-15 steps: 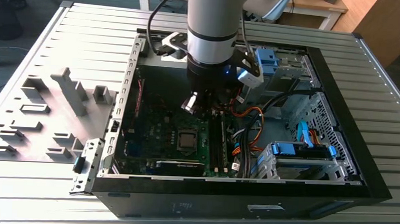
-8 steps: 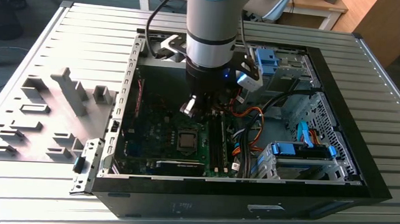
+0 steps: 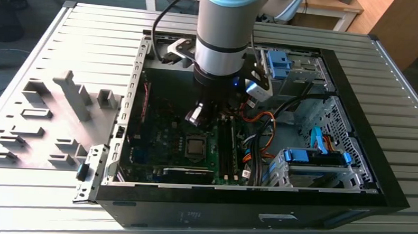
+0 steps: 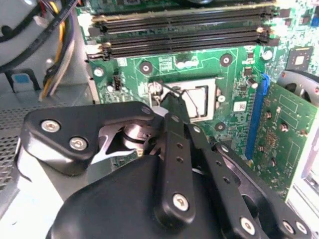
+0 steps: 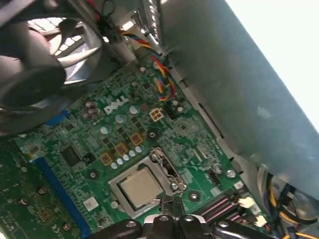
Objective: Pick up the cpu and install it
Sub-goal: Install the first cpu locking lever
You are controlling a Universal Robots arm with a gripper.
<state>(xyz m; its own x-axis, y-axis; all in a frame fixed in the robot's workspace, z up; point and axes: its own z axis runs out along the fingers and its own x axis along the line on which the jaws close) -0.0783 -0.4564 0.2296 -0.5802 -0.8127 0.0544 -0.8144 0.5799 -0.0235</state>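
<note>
From where I sit, the arm point(image 3: 225, 38) reaches down into the open computer case point(image 3: 376, 172), which lies on its side on the ribbed metal counter point(image 3: 92, 32). Its gripper point(image 3: 198, 115) hangs above the green motherboard point(image 3: 167, 141), a little way up from the socket in the exterior view.

The cpu point(image 5: 140, 187) sits in its socket point(image 5: 119, 180) on the motherboard; in the first wrist view I see its dull silver top lying flat inside the metal rim, and it looks seated squarely. In the exterior view it shows as a small pale square point(image 3: 195, 146) just below the gripper. In the second wrist view part of it is visible point(image 4: 200, 97) beyond the black linkage.

The jaws hold nothing that I can see. In the second wrist view the dark fingers point(image 4: 177, 112) run close side by side toward the socket, but I cannot tell whether the tips are together or slightly apart. Whether the tips touch the socket frame I also cannot tell.

Beside the socket lie the long black memory slots point(image 4: 184, 35), and on its other side a blue expansion slot point(image 4: 256, 117) with a green card point(image 4: 279, 144) next to it. A fan point(image 5: 30, 74) appears in the first wrist view. On the counter at the exterior view's left stands a grey fixture point(image 3: 61, 116) with several pockets.
</note>
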